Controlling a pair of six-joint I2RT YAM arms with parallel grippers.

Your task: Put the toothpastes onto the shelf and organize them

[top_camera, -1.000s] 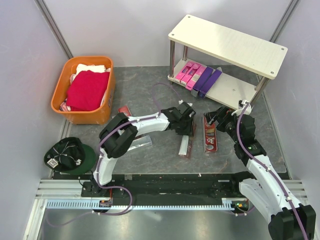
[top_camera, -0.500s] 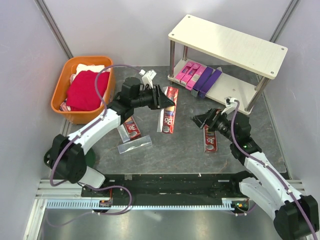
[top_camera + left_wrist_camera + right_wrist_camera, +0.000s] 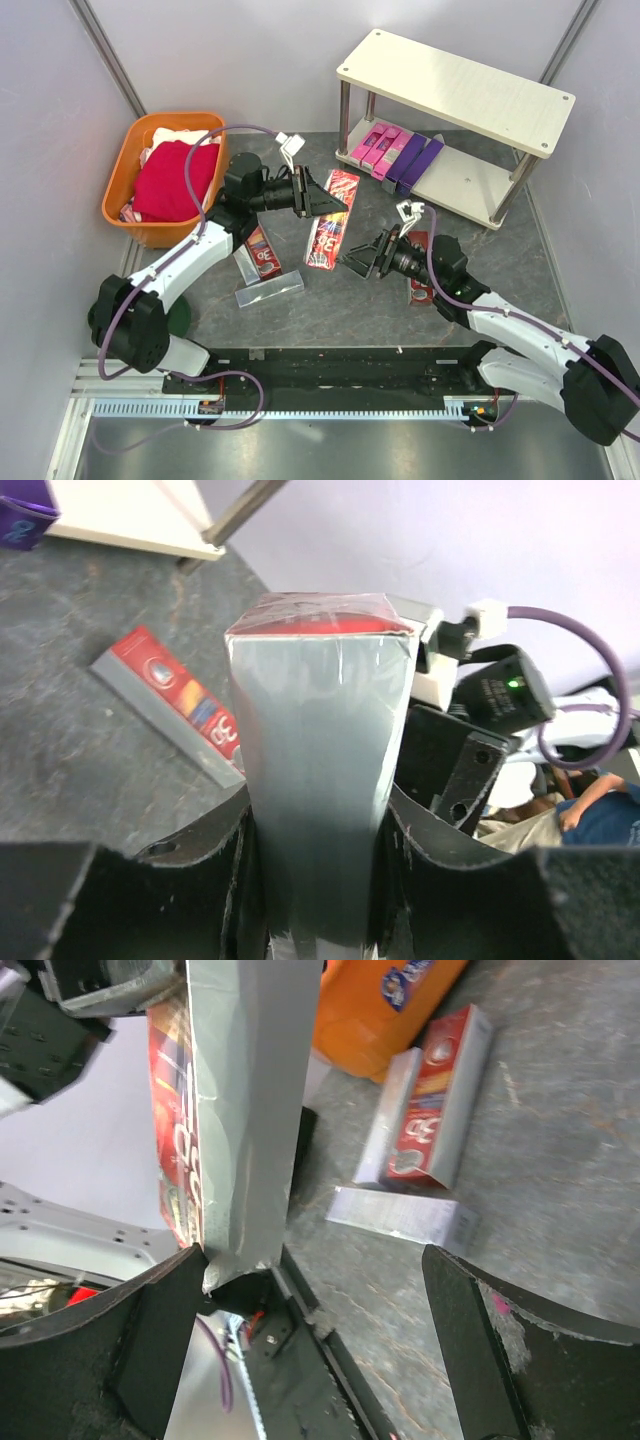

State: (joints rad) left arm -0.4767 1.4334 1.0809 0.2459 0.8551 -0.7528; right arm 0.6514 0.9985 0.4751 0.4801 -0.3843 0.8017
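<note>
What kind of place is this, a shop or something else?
Probably a robot test cell, not a real shop: plain panel walls enclose a grey table, robot arms are bolted at its edge, and one shelf holds a few toothpastes.

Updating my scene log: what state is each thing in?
Left jaws: shut on red carton, held in the air.
Right jaws: open, that carton's far end just beyond their tips.
Shelf: upright, pink cartons and purple cartons lying on its lower board.
Basket: upright, holding cloths.
Silver carton: lying flat.
Second red carton: lying flat.
Third red carton: lying flat.
</note>
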